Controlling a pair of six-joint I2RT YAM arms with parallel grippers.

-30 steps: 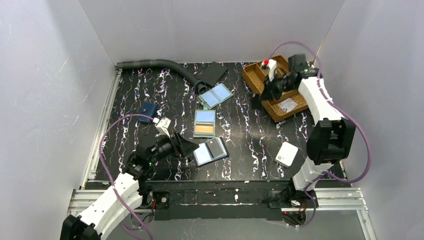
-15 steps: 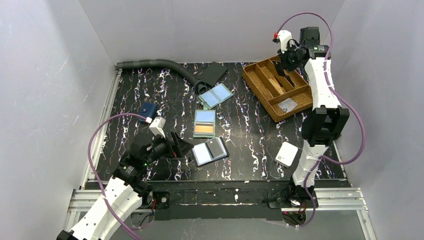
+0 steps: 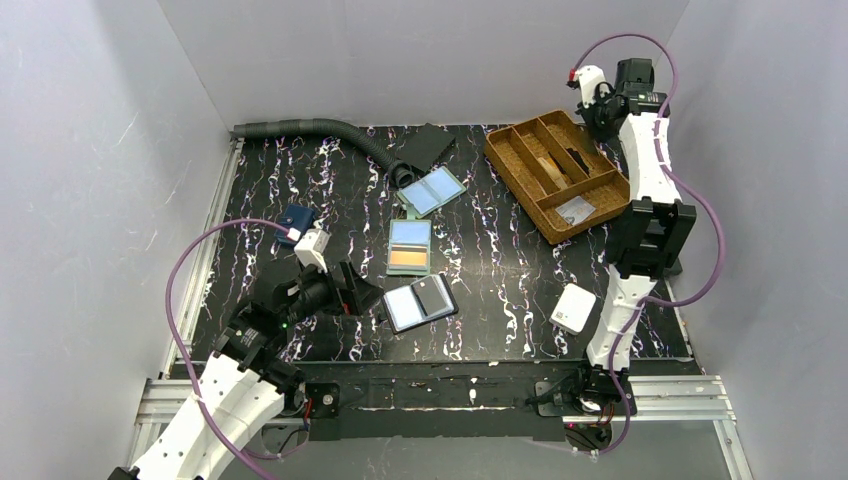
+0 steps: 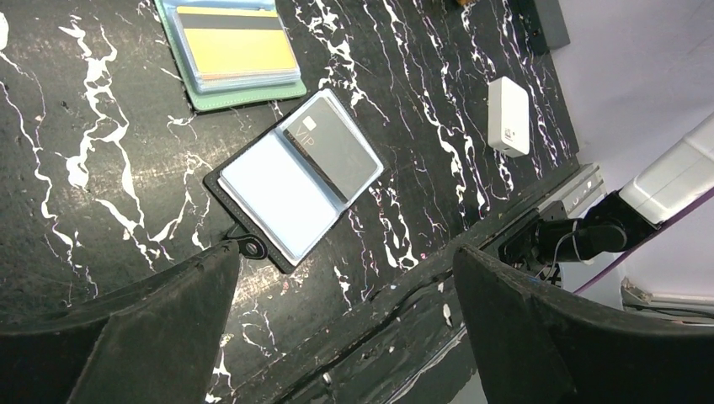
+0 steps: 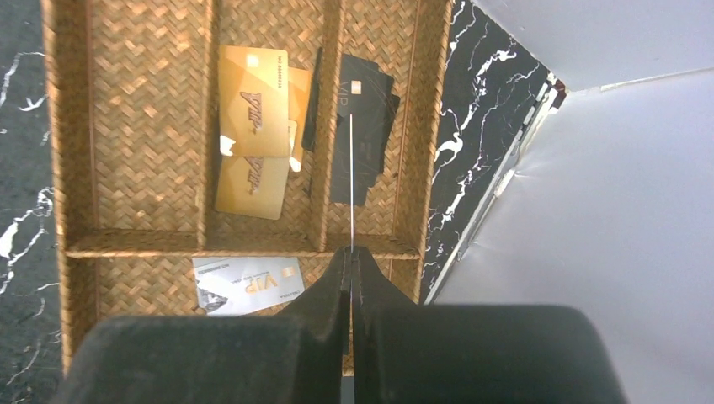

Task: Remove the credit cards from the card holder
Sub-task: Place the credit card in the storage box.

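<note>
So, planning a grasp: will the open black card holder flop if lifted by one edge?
Probably: the black card holder folds down its middle, so one half may hang. Its clear pockets look glossy, likely slippery.

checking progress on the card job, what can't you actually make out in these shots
- Teal card holder, left wrist view: the top edge cuts off its upper pocket.
- Thin pale line ahead of the shut right end effector, right wrist view: it is edge-on, so whether it is a held card is unclear.
- Black cards in the tray, right wrist view: they overlap, so the count is unclear.
</note>
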